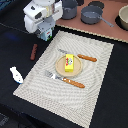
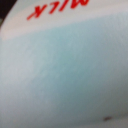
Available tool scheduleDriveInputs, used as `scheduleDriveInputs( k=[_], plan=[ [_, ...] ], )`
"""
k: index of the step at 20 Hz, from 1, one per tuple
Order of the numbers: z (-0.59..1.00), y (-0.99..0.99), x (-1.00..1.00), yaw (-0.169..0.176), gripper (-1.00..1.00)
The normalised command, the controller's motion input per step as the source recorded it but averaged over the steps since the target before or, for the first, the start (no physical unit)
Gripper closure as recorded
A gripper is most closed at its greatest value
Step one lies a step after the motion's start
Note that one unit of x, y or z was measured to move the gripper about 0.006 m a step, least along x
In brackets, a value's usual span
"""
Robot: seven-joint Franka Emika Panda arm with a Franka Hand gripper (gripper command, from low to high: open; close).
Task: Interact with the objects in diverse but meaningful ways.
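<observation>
The gripper (image 1: 46, 34) was open around the milk carton (image 2: 64, 75) beyond the placemat's (image 1: 95, 70) far corner; a weak hold would risk it dropping

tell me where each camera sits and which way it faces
Exterior view: off the arm, above the table, looking down at the placemat, plate and yellow pack; the arm and hand show at upper left.
Wrist view: on the wrist, pressed close to a light blue box with red "MILK" lettering; nothing of the robot shows.
Shared: likely that box, glimpsed under the hand in the exterior view.
</observation>
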Motion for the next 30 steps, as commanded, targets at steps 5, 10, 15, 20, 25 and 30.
scheduleDriveInputs(
  k=[5,10,15,20,25,30],
  plan=[
    [-0.06,0.06,-0.32,0.000,1.00],
    [-0.08,0.06,-0.27,0.000,1.00],
    [0.49,0.01,-0.09,-0.022,1.00],
    [1.00,0.11,0.57,-0.083,1.00],
    [1.00,0.22,0.91,-0.065,1.00],
    [0.86,0.19,0.98,-0.048,1.00]
  ],
)
